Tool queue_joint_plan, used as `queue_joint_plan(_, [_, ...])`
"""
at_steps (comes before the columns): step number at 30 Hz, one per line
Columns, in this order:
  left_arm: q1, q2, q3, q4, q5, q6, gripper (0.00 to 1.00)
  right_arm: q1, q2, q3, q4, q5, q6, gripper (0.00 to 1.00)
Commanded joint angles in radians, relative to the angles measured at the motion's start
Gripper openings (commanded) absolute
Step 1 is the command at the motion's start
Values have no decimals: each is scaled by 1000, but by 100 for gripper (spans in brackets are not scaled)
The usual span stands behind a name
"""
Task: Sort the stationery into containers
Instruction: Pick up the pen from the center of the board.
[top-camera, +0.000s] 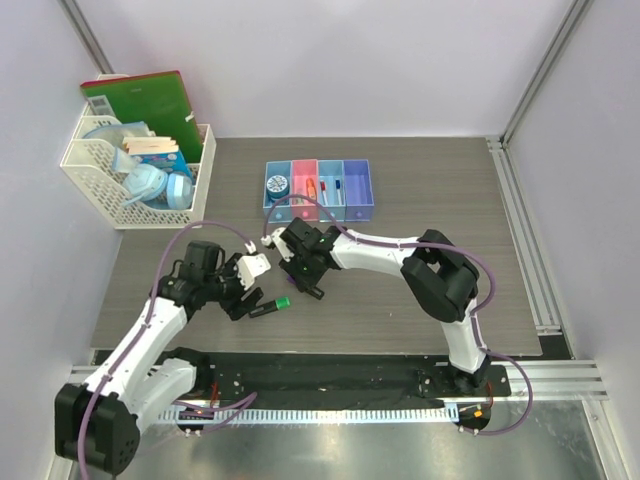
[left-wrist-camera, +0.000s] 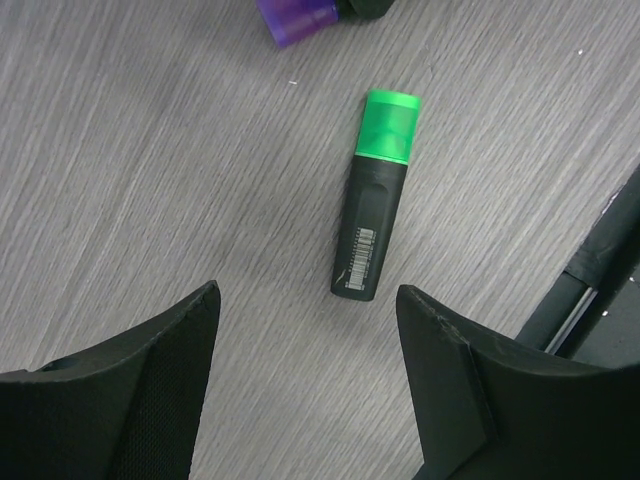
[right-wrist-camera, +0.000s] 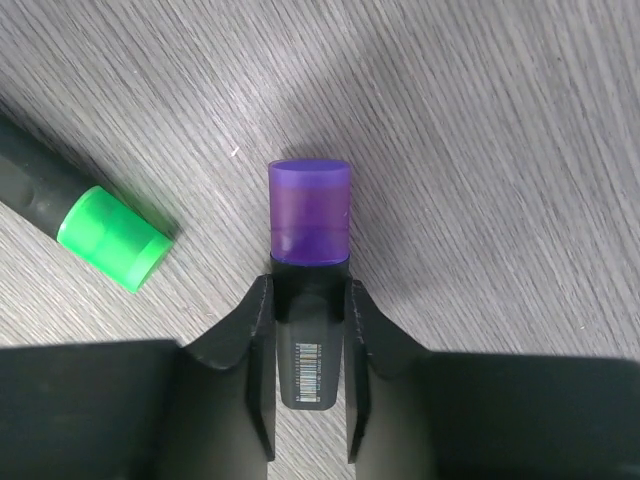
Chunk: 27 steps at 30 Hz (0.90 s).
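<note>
Grey wood-grain laminate covers the tabletop (top-camera: 412, 316), which is enclosed by pale matte walls and aluminium rails. At its far side sits a row of four joined translucent plastic bins (top-camera: 358, 190), boxy and thin-walled: blue, pink, light blue and purple. A round blue tape roll (top-camera: 278, 184) lies in the blue bin, an orange highlighter (top-camera: 306, 187) in the pink one, and capped white markers (top-camera: 331, 187) in the light blue one. A white lattice basket (top-camera: 90, 170) stands at the far left.

The green-black highlighter (left-wrist-camera: 372, 215) lies flat on the tabletop, near the middle. It has a stubby matte black barrel with a barcode label and a glossy translucent green cap. The left hand (left-wrist-camera: 308, 295) hangs over it spread wide. Its two dark, textured fingers (left-wrist-camera: 160, 370) hold nothing, and the barrel lies just beyond the gap between them.

The right hand (right-wrist-camera: 308, 320) is closed narrowly on the purple-black highlighter (right-wrist-camera: 309, 210). Its black fingers press the barrel's flat sides, and the smooth cylindrical purple cap juts out past the tips. Whether this pen touches the tabletop I cannot tell. The green cap lies close beside it.
</note>
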<state>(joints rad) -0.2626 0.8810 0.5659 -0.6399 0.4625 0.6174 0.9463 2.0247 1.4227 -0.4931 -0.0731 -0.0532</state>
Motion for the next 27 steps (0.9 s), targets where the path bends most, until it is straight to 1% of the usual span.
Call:
queue_joint_plan(1, [-42, 67, 26, 54, -38, 1, 71, 3, 43, 1, -16, 10, 10, 1])
queue_joint_plan(3, [-62, 105, 40, 55, -53, 1, 71, -7, 14, 4, -18, 42, 10, 1])
queue_joint_plan(5, [-116, 133, 43, 63, -82, 7, 71, -36, -35, 24, -21, 68, 10, 1])
queue_joint_plan(8, [-211, 173, 42, 94, -165, 4, 71, -90, -108, 65, -36, 68, 12, 1])
queue_joint_plan(10, [-262, 203, 46, 112, -198, 1, 72, -145, -145, 77, -47, 70, 12, 1])
queue_joint_plan(16, [-297, 291, 58, 170, -232, -15, 76, -248, -299, 68, -50, 45, 3, 1])
queue_joint_plan(22, [-314, 397, 75, 221, -257, -16, 75, -343, -446, 90, -50, -2, -4, 1])
queue_joint_plan(23, [-317, 433, 83, 224, -260, -18, 74, -354, -461, 102, -47, -5, -4, 1])
queue_joint_plan(26, [-323, 499, 97, 235, -265, -19, 67, -400, -507, 125, -33, -24, 1, 1])
queue_joint_plan(27, [-329, 518, 100, 235, -272, -18, 57, -406, -515, 128, -29, -22, 3, 1])
